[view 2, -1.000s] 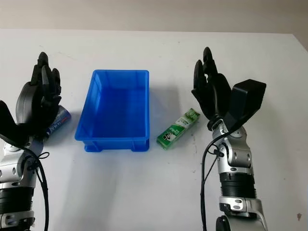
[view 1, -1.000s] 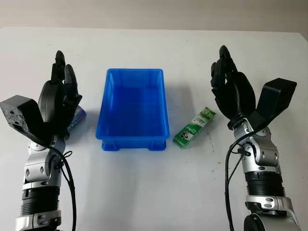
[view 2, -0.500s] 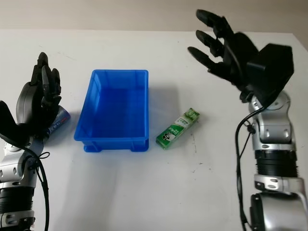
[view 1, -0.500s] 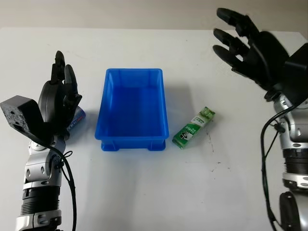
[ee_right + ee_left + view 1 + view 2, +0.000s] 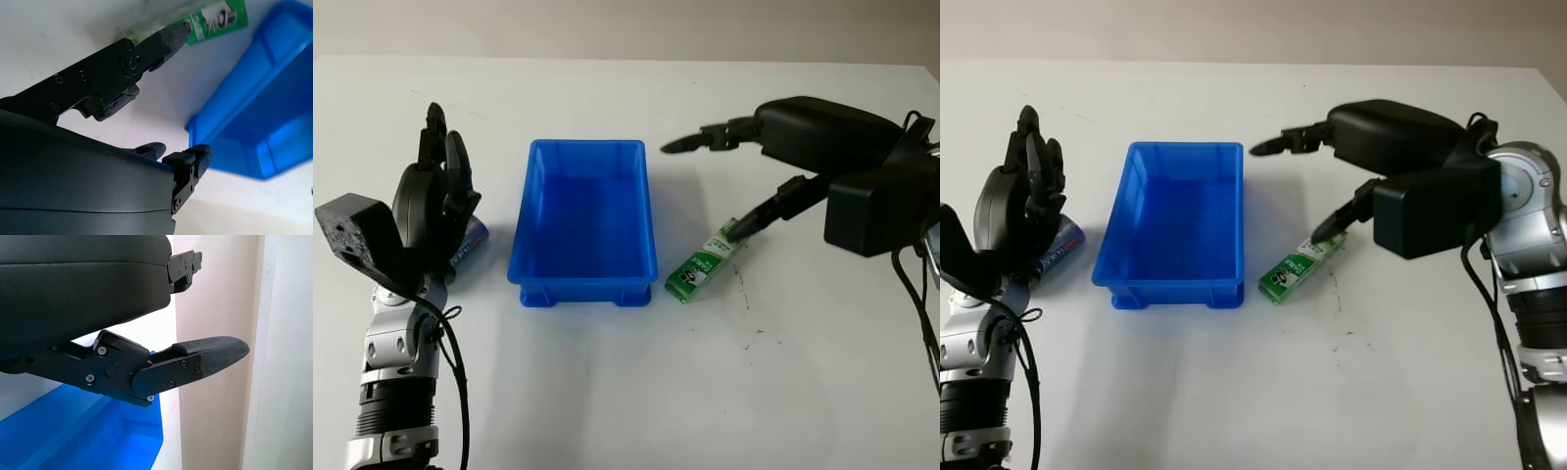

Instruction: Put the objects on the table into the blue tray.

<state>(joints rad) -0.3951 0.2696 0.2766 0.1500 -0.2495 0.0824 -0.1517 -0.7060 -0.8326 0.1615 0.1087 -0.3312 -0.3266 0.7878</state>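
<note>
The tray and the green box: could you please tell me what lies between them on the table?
Nothing lies there: in the left eye view, only a narrow strip of bare white table separates the tray from the green box.

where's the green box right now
The green box lies on the white table just right of the blue tray, near its front corner, with the open right hand above its far end.
</note>
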